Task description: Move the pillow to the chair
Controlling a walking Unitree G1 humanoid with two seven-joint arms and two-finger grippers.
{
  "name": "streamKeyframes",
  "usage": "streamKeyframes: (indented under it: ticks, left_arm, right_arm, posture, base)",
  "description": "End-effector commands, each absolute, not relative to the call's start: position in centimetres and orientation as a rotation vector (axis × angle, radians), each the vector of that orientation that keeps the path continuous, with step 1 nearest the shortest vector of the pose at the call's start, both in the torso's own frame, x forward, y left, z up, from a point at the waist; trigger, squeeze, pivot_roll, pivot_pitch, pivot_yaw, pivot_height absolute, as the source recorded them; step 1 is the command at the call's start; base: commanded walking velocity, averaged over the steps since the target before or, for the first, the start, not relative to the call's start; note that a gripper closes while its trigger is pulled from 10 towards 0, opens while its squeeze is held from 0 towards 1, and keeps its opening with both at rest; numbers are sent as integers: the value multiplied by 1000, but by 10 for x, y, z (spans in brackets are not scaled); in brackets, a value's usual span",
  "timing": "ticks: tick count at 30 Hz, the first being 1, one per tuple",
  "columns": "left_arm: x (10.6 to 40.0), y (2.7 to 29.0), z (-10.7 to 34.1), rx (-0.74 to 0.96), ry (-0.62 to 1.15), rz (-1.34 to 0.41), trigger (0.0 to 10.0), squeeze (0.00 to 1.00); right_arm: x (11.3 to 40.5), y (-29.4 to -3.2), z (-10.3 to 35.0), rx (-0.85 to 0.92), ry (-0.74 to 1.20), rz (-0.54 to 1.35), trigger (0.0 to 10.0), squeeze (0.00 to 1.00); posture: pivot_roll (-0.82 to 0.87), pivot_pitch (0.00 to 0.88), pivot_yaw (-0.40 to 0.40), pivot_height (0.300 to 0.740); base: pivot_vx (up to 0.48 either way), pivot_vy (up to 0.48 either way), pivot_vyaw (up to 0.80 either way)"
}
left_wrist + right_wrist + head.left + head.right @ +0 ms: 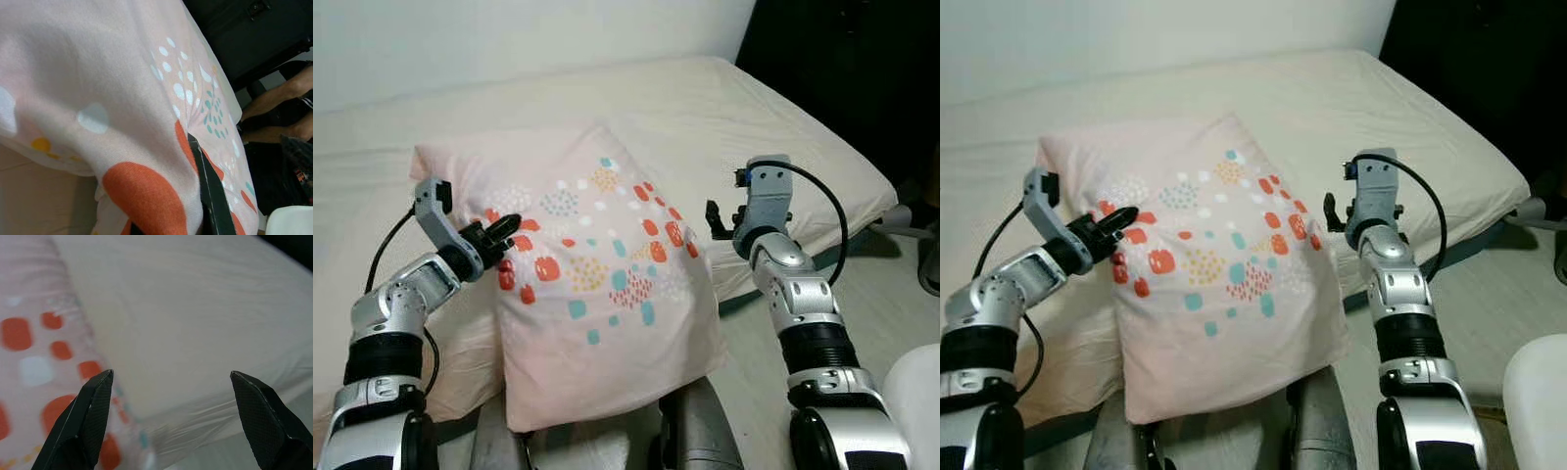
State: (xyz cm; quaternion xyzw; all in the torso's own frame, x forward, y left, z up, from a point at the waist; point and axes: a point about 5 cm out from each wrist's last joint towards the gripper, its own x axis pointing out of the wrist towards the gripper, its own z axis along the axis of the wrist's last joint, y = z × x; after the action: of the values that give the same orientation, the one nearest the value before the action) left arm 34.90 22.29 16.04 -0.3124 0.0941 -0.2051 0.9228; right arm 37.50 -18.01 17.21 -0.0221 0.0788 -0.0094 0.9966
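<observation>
A pale pink pillow (597, 284) with orange, teal and white spots lies on the bed, its near end hanging over the front edge toward me. My left gripper (502, 238) is at the pillow's left edge and shut on its fabric. In the left wrist view one black finger (211, 191) presses into the cloth. Just off the pillow's right edge, my right gripper (716, 219) is held up and open. In the right wrist view its fingers (93, 411) stand wide apart, with the pillow (34, 347) beside one finger and bare sheet between them.
The bed (724, 108) has a cream sheet and runs back to a white wall. A dark cabinet (862, 69) stands at the right. A white rounded seat (915, 392) is at the lower right on the pale floor. A person's legs show beyond the pillow.
</observation>
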Motion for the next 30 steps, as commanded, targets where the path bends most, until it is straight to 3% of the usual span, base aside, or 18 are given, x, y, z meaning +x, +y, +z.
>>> streamKeyframes:
  ticks: [1,3,10,13,18,30]
  left_arm:
    - [351,230,170,-634,150,-422,0,0]
    - [352,228,167,-653,147,-423,0,0]
    - [353,223,165,-680,144,-438,0,0]
    - [353,221,161,-693,147,-434,0,0]
    - [351,221,159,-706,143,-430,0,0]
    - [338,215,140,-665,200,-417,0,0]
  right_arm:
    - [373,-184,164,-7,194,-40,10000,0]
    - [372,-182,153,92,239,-33,10000,0]
    - [373,-179,133,183,343,-20,10000,0]
    - [371,-184,118,266,426,-121,10000,0]
    - [368,-197,112,214,428,-235,10000,0]
    - [369,-196,115,140,377,-132,10000,0]
  posture:
    - [12,122,-54,574]
    - [10,122,-55,574]
    - [-4,131,-59,574]
    - [-15,136,-65,574]
    - [-14,138,-68,574]
    - [-35,114,-18,574]
  base:
    - [0,0,0]
    - [0,0,0]
    - [0,0,0]
    - [0,0,0]
    - [0,0,0]
    - [0,0,0]
